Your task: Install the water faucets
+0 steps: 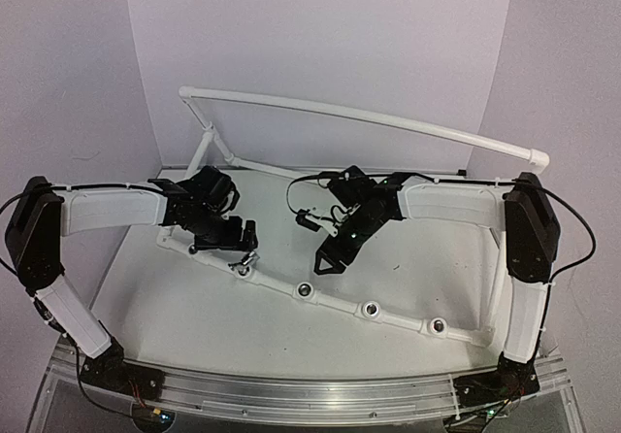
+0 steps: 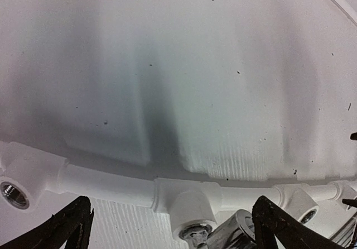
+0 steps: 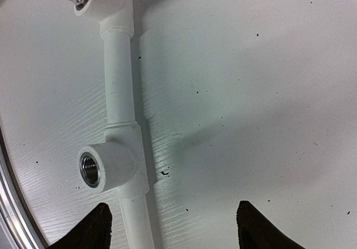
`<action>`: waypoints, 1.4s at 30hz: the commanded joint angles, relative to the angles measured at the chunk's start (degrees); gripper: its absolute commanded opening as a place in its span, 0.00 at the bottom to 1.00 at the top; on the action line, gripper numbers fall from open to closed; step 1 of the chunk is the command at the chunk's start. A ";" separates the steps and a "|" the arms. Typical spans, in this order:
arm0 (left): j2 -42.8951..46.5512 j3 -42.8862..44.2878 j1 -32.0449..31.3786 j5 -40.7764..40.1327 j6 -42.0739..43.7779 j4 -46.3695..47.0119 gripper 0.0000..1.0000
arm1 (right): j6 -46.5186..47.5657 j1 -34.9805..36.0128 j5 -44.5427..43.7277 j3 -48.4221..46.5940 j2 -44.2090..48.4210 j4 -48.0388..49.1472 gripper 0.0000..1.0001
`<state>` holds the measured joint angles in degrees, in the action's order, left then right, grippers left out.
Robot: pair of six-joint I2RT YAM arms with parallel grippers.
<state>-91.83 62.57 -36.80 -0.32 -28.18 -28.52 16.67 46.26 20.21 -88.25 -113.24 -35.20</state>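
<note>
One faucet (image 2: 234, 232), silvery and glossy with a rounded body, sits at a socket (image 2: 195, 230) of the pipe (image 2: 106, 183), between the spread fingers (image 2: 67, 226) of the left gripper (image 2: 170, 218), nearer one finger; contact cannot be told. Right gripper (image 3: 173, 207), likewise spread, grips nothing; an empty threaded socket (image 3: 89, 169) lies just ahead of one finger. White speckled table (image 1: 194, 307), pale walls (image 1: 320, 45). Only the top view shows the frame's curved upper rail (image 1: 369, 117), beyond both grippers.
</note>
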 commanded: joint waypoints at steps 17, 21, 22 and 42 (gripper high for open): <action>6.57 -7.02 -6.17 -4.31 -4.00 -9.28 1.00 | 0.38 -0.25 -0.54 -1.29 1.88 -1.01 0.74; 7.66 -9.39 -6.17 -3.66 -5.14 -9.54 1.00 | 0.38 -0.21 -0.67 -1.40 1.79 -1.18 0.74; 7.75 -9.80 -6.17 -3.74 -5.50 -9.74 1.00 | 0.38 -0.22 -0.69 -1.42 1.79 -1.21 0.74; 12.31 -11.53 0.86 -8.70 -7.87 -7.98 1.00 | 0.47 -0.23 -0.87 -0.97 2.23 -1.61 0.74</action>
<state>-80.77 50.13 -38.04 -7.81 -37.03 -40.41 16.67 46.26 20.16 -88.27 -113.23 -36.10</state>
